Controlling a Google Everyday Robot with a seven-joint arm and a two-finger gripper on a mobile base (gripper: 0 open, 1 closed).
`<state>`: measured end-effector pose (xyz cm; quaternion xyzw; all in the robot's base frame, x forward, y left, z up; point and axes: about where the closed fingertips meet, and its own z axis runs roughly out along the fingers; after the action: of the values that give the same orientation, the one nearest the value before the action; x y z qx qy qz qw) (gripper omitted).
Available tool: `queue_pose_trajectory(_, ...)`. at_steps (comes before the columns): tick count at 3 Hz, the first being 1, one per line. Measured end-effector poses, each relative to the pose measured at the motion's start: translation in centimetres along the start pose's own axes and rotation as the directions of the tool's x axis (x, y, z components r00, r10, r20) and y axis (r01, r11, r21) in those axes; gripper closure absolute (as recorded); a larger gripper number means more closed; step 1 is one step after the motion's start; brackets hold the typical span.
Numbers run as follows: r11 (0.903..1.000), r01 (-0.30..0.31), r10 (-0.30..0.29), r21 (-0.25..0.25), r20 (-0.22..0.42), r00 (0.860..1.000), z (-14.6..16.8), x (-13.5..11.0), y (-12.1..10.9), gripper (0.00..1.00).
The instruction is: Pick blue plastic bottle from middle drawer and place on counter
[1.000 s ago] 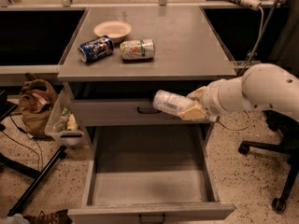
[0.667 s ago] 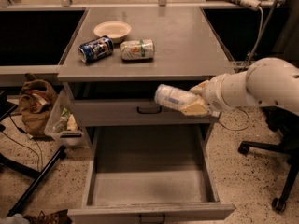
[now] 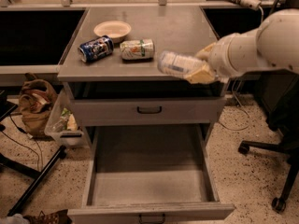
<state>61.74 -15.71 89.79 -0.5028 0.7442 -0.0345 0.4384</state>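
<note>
My gripper (image 3: 198, 66) comes in from the right on a white arm and is shut on the blue plastic bottle (image 3: 176, 64). The bottle lies sideways in the grip, its free end pointing left, just above the front edge of the counter (image 3: 177, 29). The middle drawer (image 3: 149, 171) is pulled wide open below and its grey floor holds nothing.
On the counter lie a dark blue can (image 3: 96, 48), a white-and-green can (image 3: 137, 49) and a pale bowl (image 3: 112, 29). The shallower drawer with a black handle (image 3: 149, 109) is shut. A brown bag (image 3: 36, 104) and a bin stand at the left, an office chair base (image 3: 275, 171) at the right.
My gripper has lifted the bottle from in front of the upper drawer up to the counter's front edge.
</note>
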Motion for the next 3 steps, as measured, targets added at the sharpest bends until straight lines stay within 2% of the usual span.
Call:
queue_pose_trajectory(1,0.9977,0.026,-0.025,0.062,-0.008,1.0,-0.6,-2.0,-4.4,1.0)
queue_pose_trajectory(2,0.9925,-0.003,0.003,0.122,0.002,1.0,0.2,-2.4,-9.0,1.0)
queue_pose_trajectory(3,0.9866,-0.031,0.027,0.16,0.027,0.999,1.8,-2.2,-12.2,1.0)
